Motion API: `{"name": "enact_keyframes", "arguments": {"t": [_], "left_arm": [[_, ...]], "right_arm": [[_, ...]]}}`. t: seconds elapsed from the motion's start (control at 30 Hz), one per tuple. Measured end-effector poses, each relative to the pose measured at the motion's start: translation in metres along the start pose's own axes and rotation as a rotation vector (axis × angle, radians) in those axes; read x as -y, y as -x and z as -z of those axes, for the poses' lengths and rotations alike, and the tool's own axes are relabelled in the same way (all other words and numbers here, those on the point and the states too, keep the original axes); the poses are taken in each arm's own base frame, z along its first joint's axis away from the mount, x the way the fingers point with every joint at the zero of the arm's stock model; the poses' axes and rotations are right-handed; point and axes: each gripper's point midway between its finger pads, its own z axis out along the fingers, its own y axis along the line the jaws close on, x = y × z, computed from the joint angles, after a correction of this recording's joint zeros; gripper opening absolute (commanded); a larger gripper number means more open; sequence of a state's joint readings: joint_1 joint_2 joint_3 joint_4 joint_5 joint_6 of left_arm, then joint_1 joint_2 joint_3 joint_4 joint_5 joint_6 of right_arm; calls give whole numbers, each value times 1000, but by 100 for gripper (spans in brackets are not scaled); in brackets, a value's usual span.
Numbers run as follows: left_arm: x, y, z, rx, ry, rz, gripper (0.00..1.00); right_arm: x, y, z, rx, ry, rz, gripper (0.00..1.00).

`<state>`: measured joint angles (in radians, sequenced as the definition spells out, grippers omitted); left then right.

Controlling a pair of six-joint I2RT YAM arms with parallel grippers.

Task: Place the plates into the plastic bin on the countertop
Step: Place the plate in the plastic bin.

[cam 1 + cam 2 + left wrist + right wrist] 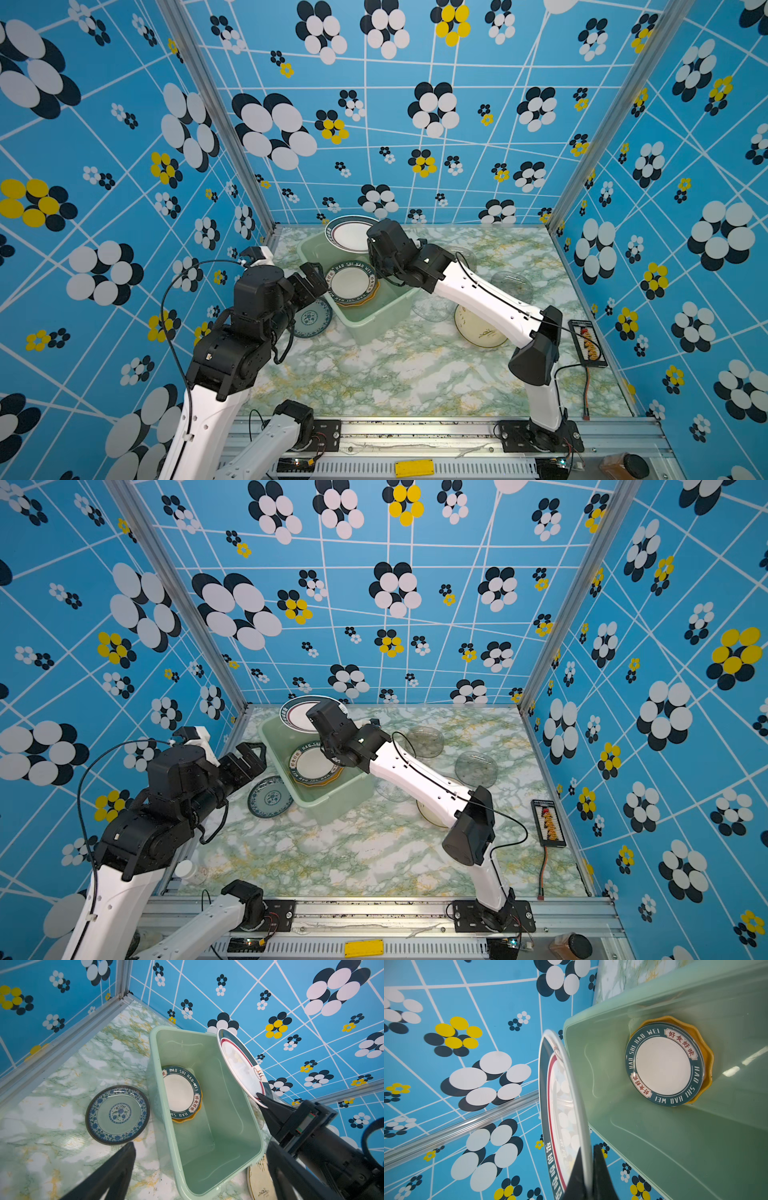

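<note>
The bin (374, 328) is seen as a pale mint-green rectangular tub with rounded corners and a rolled rim, open side up, set on the far left part of the countertop (395, 374). Its long axis is laid from near to far, slanted a little leftward toward the back wall, as is shown in both top views. Inside it, toward the far end, a lettered plate (663, 1066), white with a dark band, is laid flat on a yellow plate (707, 1057), of which only the scalloped edge is shown. A larger red-lined plate (351, 235), white with a dark rim, is held steeply tilted at the bin's far end, its face shown in both top views; whether the bin's rim is touched cannot be told. Its edge is pinched by the right gripper (588, 1147), whose jaws are closed on it. The left gripper (200, 1144) is spread wide with nothing held, near the bin's left wall. Just beside that wall a blue-green plate (311, 319) is laid flat. To the bin's right a cream plate (478, 332) and glass plates (476, 769) are spread on the countertop, partly hidden by the right arm.
</note>
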<state>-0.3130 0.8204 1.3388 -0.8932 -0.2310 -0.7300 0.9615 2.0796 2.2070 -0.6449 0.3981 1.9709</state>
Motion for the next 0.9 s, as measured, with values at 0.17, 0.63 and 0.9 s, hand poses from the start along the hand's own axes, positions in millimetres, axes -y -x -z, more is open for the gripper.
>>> {"name": "enact_keyframes", "arguments": {"t": [0.17,0.63,0.9], "left_arm": [[-8,9,13,45,27,-39,99],[-21,8,26,55,64,-91,99],[-23,6,27,49,68,-101,99]], "right_arm": [[16,-8,-21,34,-55,3,0],[68,-2,-61,135,-193,45,0],[89,-7,-92,147,-213,38,0]]}}
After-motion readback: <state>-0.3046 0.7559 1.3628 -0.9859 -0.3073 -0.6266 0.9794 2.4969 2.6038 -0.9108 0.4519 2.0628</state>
